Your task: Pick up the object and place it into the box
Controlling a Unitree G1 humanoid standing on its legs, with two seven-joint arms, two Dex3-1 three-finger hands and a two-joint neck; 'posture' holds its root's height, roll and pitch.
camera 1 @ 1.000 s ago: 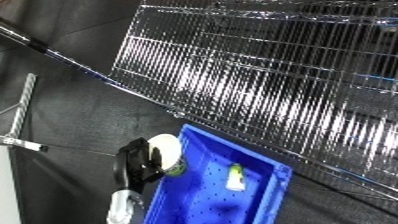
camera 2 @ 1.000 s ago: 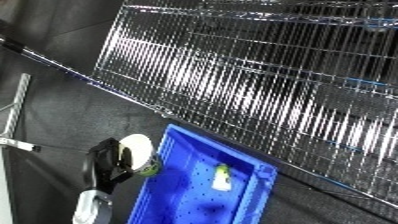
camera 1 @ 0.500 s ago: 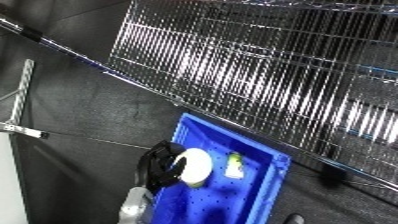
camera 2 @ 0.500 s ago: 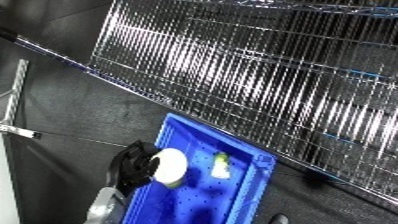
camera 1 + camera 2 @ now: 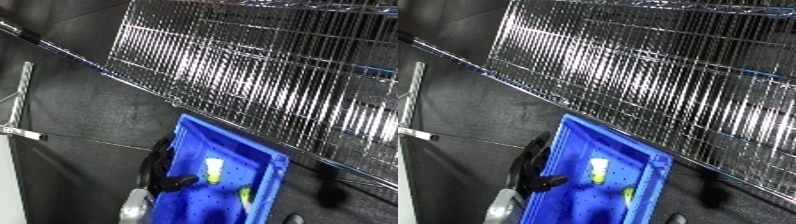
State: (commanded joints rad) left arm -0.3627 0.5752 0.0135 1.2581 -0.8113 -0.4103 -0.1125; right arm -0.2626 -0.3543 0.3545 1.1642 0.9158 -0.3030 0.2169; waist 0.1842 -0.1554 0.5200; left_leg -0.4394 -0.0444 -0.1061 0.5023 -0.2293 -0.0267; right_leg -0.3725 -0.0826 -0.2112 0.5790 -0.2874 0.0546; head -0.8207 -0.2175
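Object: a small pale, yellow-green item, lying on the floor of the bin, near the middle. A second small yellow-green item lies further along the same floor, apart from the first. Neither can be identified more closely.

Bin: blue, open-topped, perforated floor, standing on a dark surface in front of a large wire cage. The cage runs across the upper part of both views and sits just behind the bin's far edge.

Left hand: black, reaching over the bin's left wall, with a finger pointing across the floor towards the object. Nothing is seen between its fingers, which appear spread and holding nothing. The fingertip is near the object; whether it touches cannot be told. The silver forearm enters from the lower edge.

Right hand: not visible in either view.

Assessment: the object is in the bin, so the placing step looks complete or at the point of release. The next move calls for lifting the hand clear over the wall without catching the rim or dragging either item.
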